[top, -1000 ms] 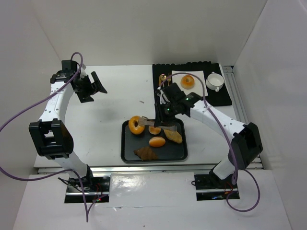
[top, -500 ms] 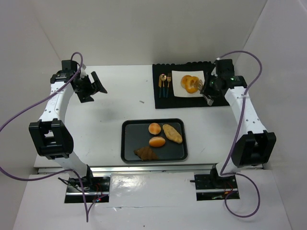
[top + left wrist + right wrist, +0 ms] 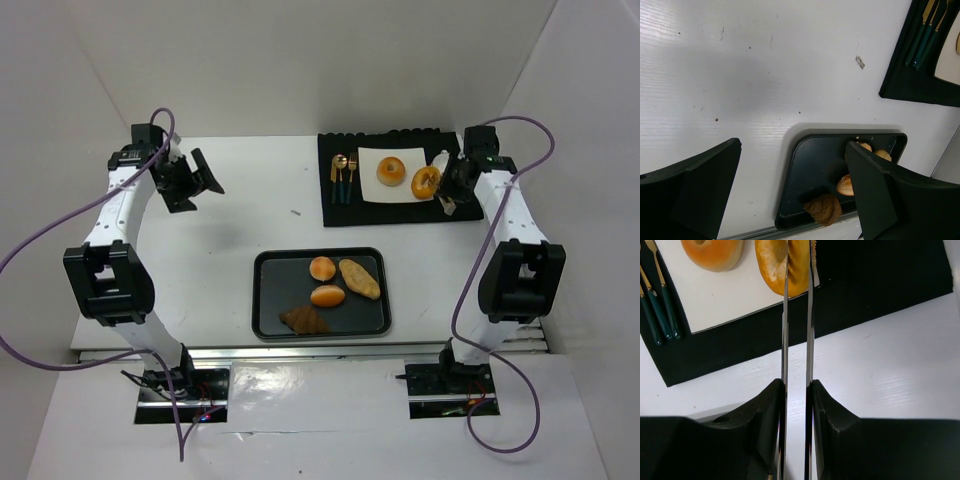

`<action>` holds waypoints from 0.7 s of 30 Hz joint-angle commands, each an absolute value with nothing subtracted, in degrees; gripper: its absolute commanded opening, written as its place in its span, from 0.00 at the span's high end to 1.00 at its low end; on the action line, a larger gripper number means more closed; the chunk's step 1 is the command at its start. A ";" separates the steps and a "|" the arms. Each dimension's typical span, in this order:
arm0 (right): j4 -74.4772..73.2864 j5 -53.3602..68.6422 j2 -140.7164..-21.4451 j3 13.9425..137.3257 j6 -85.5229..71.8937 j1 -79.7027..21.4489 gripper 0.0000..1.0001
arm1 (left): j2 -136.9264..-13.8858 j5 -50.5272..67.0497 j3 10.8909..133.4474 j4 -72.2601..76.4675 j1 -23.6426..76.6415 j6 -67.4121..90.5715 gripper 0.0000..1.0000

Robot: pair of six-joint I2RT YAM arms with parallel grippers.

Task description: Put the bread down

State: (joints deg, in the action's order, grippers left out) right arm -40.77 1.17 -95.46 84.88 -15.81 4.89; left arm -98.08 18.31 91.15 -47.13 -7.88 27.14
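Orange bread (image 3: 772,265) clamped in right end effector (image 3: 798,250) at white plate's (image 3: 715,295) edge, beside its twin (image 3: 712,252). Left end effector (image 3: 792,145) released, above desk (image 3: 740,75).

Two glossy golden-orange bagels, small centre holes. Left bagel (image 3: 391,171) lies flat on the white square (image 3: 368,190). Right bagel (image 3: 426,180) (hard against the square's right edge) is pinched in the right gripper (image 3: 798,255).

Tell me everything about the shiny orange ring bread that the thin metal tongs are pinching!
The glossy golden-orange ring-shaped bread looks smooth, bagel-like. It is at the right edge of the white square sheet, beside its flat-lying twin. It is pinched by thin metal tongs in the right gripper; whether it rests down is unclear.
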 commanded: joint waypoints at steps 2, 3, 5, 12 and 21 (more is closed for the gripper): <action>-34.80 3.69 -96.94 85.88 -16.26 5.01 0.84 | -98.87 19.16 94.13 -46.49 -7.65 26.72 0.01; -34.80 3.69 -96.94 85.87 -16.26 5.01 0.83 | -98.88 19.16 94.13 -46.49 -7.65 26.72 0.01; -34.28 4.31 -96.94 85.26 -16.26 5.01 0.80 | -98.88 19.16 94.65 -46.49 -7.65 26.72 0.01; -35.41 5.54 -96.42 85.25 -16.26 5.01 0.55 | -98.88 19.69 94.66 -46.49 -7.65 27.25 0.01; -37.53 1.42 -91.76 87.71 -16.26 5.01 0.49 | -98.88 19.69 94.66 -46.49 -7.65 27.25 0.01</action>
